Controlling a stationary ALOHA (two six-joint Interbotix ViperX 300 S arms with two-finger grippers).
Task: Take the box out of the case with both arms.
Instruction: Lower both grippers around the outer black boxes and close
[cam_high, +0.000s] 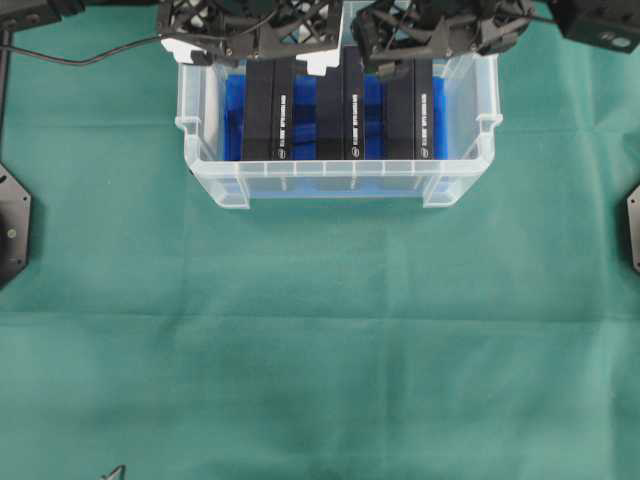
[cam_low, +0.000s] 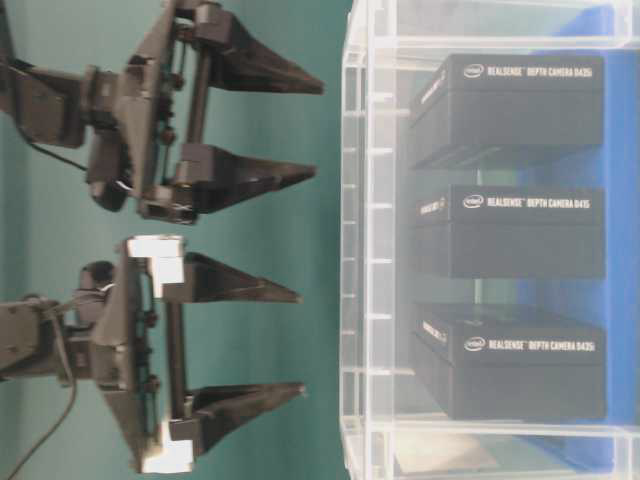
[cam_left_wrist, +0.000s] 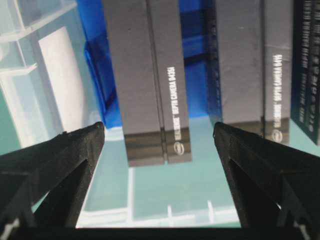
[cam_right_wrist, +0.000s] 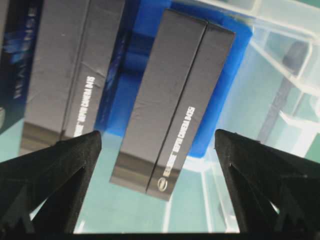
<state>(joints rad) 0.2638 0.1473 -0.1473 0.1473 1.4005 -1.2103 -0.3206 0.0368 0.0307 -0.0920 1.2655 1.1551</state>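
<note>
Seen sideways on, the clear case (cam_low: 365, 250) fills the right of the frame, its blue lining (cam_low: 620, 200) showing behind three black boxes stacked in the picture: a top box (cam_low: 520, 105), a middle box (cam_low: 520, 232) and a bottom box (cam_low: 520, 368), each printed "RealSense Depth Camera". To the left, against the green bench (cam_low: 300, 40), two pincers point at the case wall with fingers spread wide: the upper pincer (cam_low: 315, 130), all black, and the lower pincer (cam_low: 300, 345), with white parts. Neither touches the case.

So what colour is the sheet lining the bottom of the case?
Blue: the sheet shows between the black boxes in the case, clearest in the overhead view.
</note>
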